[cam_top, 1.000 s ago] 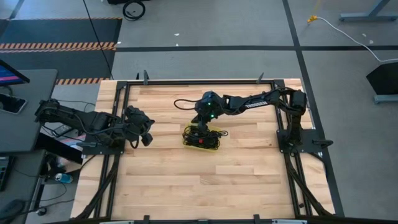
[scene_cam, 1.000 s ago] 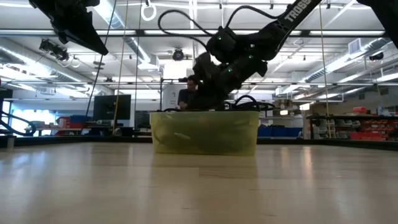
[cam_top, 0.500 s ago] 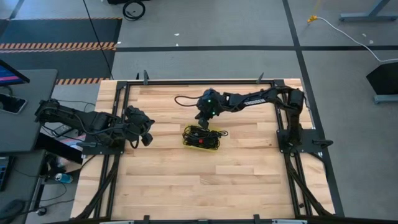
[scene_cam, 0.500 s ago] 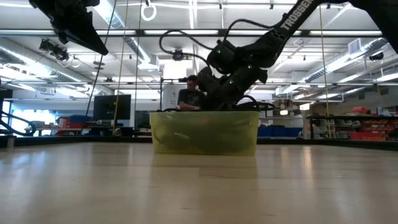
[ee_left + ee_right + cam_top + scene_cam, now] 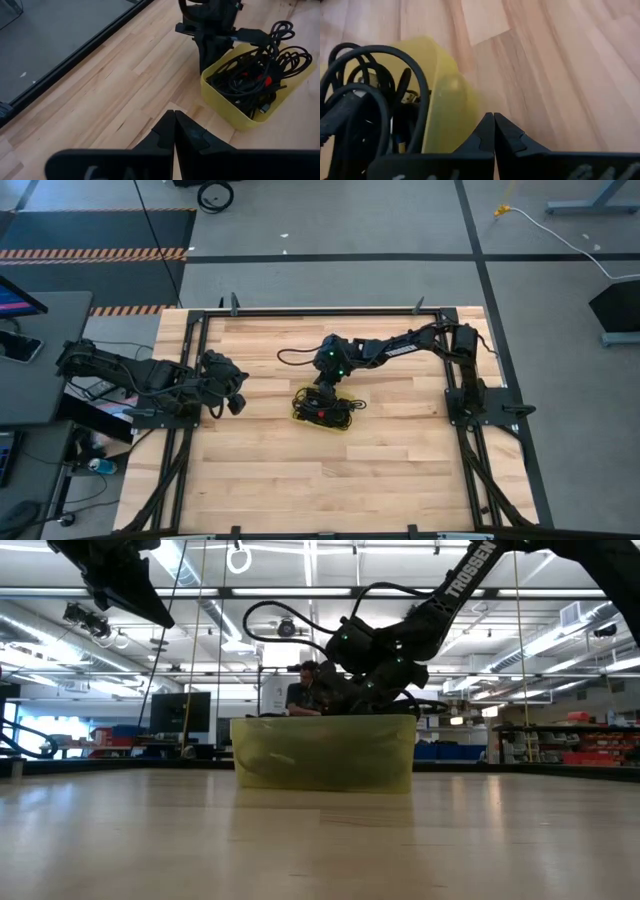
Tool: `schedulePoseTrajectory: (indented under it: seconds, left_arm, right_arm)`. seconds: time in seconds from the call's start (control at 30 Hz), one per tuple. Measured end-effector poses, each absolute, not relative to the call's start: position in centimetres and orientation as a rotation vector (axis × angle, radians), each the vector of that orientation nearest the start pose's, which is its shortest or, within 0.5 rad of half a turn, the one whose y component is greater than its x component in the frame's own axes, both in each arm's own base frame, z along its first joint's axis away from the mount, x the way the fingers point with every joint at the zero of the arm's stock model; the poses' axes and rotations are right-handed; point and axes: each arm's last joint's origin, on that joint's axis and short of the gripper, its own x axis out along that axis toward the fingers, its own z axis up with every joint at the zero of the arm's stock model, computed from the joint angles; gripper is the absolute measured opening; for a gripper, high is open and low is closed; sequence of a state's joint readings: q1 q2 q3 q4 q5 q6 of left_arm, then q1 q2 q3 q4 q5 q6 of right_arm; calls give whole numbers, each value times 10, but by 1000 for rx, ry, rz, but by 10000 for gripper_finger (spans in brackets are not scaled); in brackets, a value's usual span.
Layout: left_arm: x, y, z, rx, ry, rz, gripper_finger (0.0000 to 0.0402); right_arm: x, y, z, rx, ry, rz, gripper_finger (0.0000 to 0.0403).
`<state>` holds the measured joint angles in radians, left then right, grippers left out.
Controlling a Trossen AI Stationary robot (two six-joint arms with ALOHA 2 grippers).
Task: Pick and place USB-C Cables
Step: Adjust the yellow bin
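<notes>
The USB-C cables lie as a tangle of thin black cords with red bits in a translucent yellow bin at mid-table; some loops rise over its rim. My right gripper is shut and reaches down at the bin's far side, just outside the wall. In the low view the bin hides its fingertips. My left gripper waits shut above the table's left side, clear of the bin. My right gripper is against the outer face of the bin's far wall, near its left corner, with its shut fingers. The fingers slant down from the far right. They hold no cable. The bin stands flat on the table.
A black frame runs around the wooden table. Bare wood lies on every side of the bin. A person shows in the room beyond the table's far edge.
My right gripper has come down behind the bin's far side, staying shut. The bin has slid a little toward the table's near edge and now looks wider in the low view. The cables have stayed in it.
</notes>
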<state>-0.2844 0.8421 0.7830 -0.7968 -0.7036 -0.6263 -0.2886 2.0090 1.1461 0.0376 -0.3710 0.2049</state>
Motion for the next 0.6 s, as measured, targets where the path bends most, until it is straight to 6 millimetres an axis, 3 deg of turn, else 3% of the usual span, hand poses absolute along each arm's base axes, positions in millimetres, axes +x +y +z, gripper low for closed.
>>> schedulePoseTrajectory:
  seconds: [0.23, 0.47, 0.6]
  left_arm:
    - [150, -24, 278, -194, 595, 610, 8]
    - [150, -24, 277, -190, 600, 611, 8]
    - [150, -24, 277, -191, 600, 611, 8]
  right_arm:
    - [386, -103, 134, 504, 776, 37, 0]
    - [368, -98, 200, 442, 684, 53, 0]
    - [353, -83, 221, 436, 741, 74, 0]
